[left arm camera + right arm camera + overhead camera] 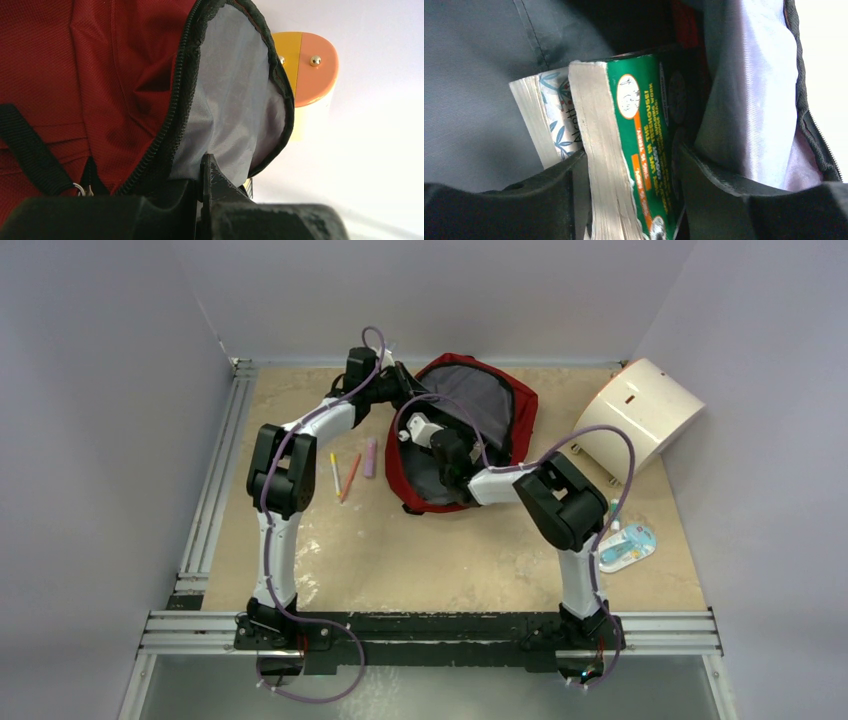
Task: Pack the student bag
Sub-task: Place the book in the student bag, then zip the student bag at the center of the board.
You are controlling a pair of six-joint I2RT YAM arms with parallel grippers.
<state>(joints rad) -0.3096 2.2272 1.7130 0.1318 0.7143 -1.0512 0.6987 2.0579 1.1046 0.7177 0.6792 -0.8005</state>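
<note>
Left hand (204, 167) clenched on zipper rim (175, 115) of student bag (100, 75), right hand (630, 152) straddling green book (639, 125) inside, grip unclear, lining (749, 100) close.

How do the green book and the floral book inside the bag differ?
The green book has a bright printed cover; the floral book is white with blue leaves. The green book sits between the fingers of the right gripper; the floral book lies left of them. Both stand side by side, page edges showing, inside the student bag.
</note>
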